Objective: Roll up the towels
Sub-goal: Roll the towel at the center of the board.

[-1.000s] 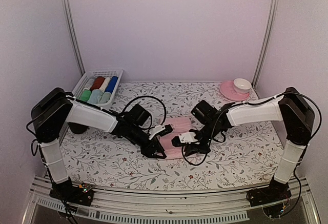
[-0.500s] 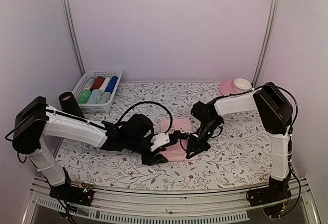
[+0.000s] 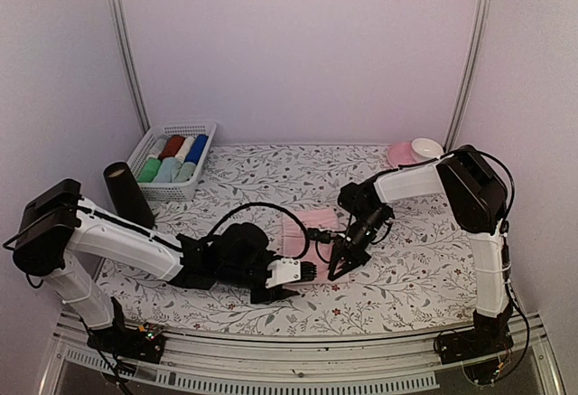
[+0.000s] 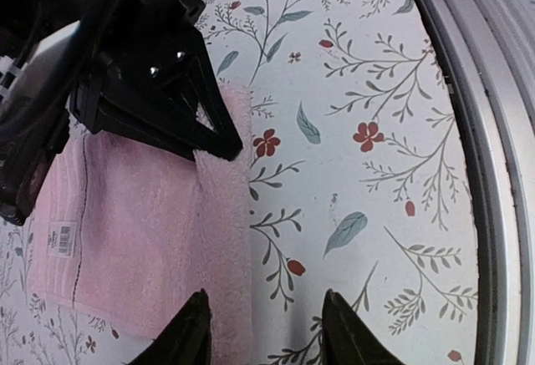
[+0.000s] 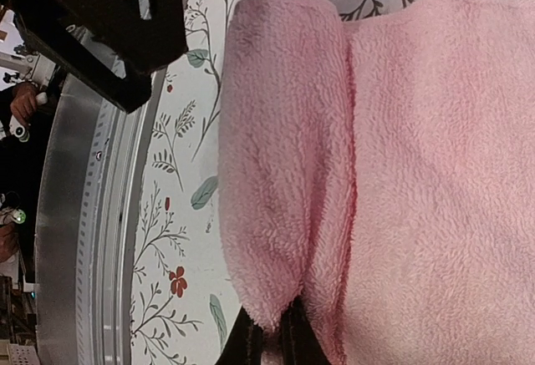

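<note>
Floral-patterned worktop (image 3: 424, 259) enclosed by pale lilac walls (image 3: 298, 51) and metal posts (image 3: 126, 51). Pink towel (image 3: 302, 230) lies flat at centre, long axis running near–far, its near end turned over into a short roll lying left–right. Right gripper (image 3: 339, 265) closed, pinching that roll — left gripper (image 3: 307, 271) open at the roll's left end, gripping nothing.

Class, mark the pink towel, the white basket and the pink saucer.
pink towel (image 4: 142, 231): left wrist view, flat middle of the cloth.
white basket (image 3: 185, 126): top view, far rim.
pink saucer (image 3: 400, 155): top view, bare left part.
</note>
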